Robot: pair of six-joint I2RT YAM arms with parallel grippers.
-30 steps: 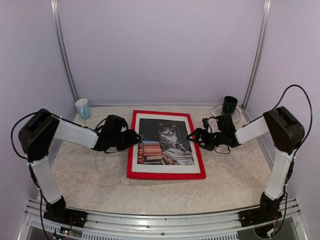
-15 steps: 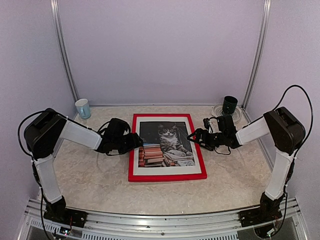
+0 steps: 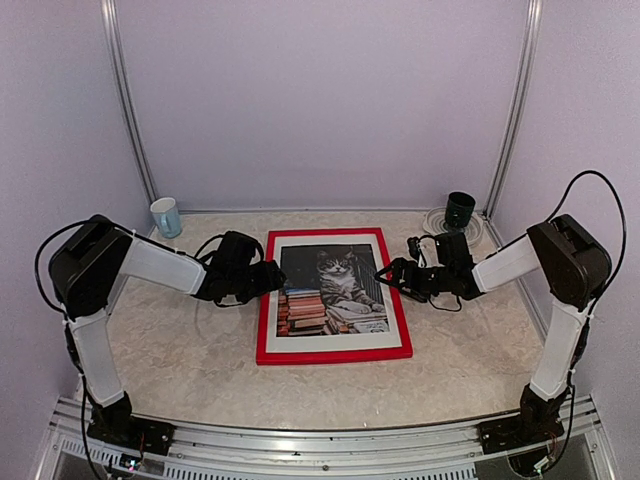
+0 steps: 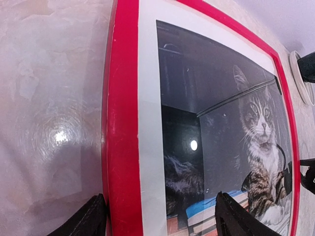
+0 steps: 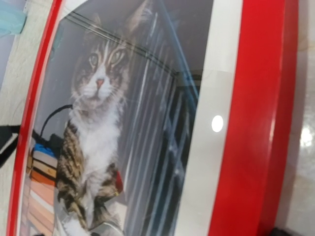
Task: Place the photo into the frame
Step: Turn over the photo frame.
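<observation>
The red frame (image 3: pixel 330 352) lies flat on the table's middle. The cat photo (image 3: pixel 335 290) sits inside it, within a white mat (image 4: pixel 147 123). My left gripper (image 3: pixel 270 281) is at the frame's left rail (image 4: pixel 120 123). It is open: one finger (image 4: pixel 93 220) is outside the rail by the table and the other finger (image 4: pixel 231 222) is over the photo (image 4: pixel 221 123). My right gripper (image 3: pixel 386 273) hovers open at the right rail (image 5: pixel 256 98). Its fingers are almost out of the right wrist view, which shows the cat photo (image 5: pixel 98 98) close below.
A pale blue cup (image 3: pixel 166 216) stands at the back left. At the back right corner a dark green cup (image 3: pixel 460 208) stands by a clear glass dish (image 3: pixel 438 222). Walls close in the table on three sides.
The frame has settled slightly lower in view, flat on the table. My left gripper's jaws have spread wider around the left rail. The right arm has barely moved.
</observation>
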